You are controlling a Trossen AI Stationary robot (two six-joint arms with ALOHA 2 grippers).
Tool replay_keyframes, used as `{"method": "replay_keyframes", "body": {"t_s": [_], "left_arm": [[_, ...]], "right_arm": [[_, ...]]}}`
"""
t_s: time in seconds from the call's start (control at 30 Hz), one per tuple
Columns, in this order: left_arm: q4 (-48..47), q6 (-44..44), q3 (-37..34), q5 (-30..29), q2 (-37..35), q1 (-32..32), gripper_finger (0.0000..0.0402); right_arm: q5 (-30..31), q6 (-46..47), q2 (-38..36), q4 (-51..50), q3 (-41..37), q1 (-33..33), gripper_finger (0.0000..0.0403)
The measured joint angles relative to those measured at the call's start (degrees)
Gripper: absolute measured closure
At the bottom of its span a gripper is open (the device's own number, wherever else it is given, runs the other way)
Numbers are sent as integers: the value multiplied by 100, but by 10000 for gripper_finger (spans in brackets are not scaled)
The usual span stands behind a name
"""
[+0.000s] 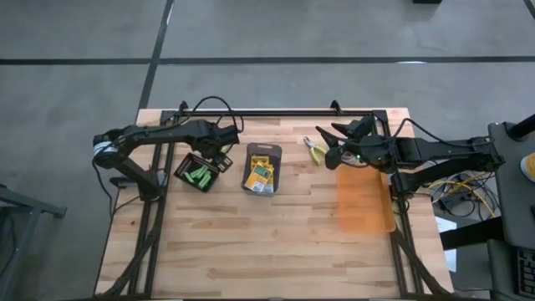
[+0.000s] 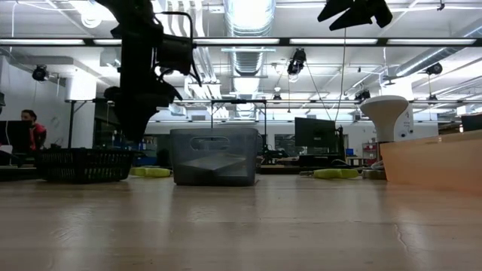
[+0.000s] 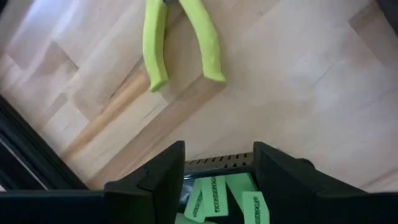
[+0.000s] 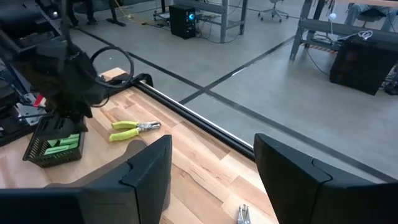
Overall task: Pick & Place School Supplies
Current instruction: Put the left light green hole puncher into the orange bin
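left gripper open partway, empty, hanging over the near edge of the black basket; green sticks lying inside, right under the fingers. just past the basket, flat on the wood, pliers with handles spread and pointing back toward the gripper. farther along the table, crayon boxes in the grey tray. beyond that, right gripper open partway, empty, waiting above a second pliers. looks like a move between picks: sticks already binned, nearest loose item the first pliers. to do it well: clear the basket rim before going forward; turn the wrist so the fingers straddle both handles close to the pivot, where they sit nearest together, rather than out at the splayed ends; come straight down until the tips almost meet the wood; close slowly so the handles pinch together instead of skating away; lift level, and check the tool does not swing before carrying. risk: catching one handle only and letting the pliers pivot out.
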Motion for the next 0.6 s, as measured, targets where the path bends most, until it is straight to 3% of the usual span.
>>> {"method": "replay_keyframes", "body": {"t_s": [0.2, 0.33, 0.53, 0.6], "left_arm": [[16, 219, 253, 370, 0, 613, 206], [98, 979, 442, 517, -4, 1204, 206], [779, 1725, 415, 2368, 5, 2118, 206], [791, 1852, 395, 2456, 27, 2296, 206]], "right_arm": [[-1, 0, 0, 2, 0, -4, 179], [-1, 0, 0, 0, 0, -4, 179], [-1, 0, -2, 2, 0, -4, 179], [1, 0, 0, 1, 0, -2, 179]]}}
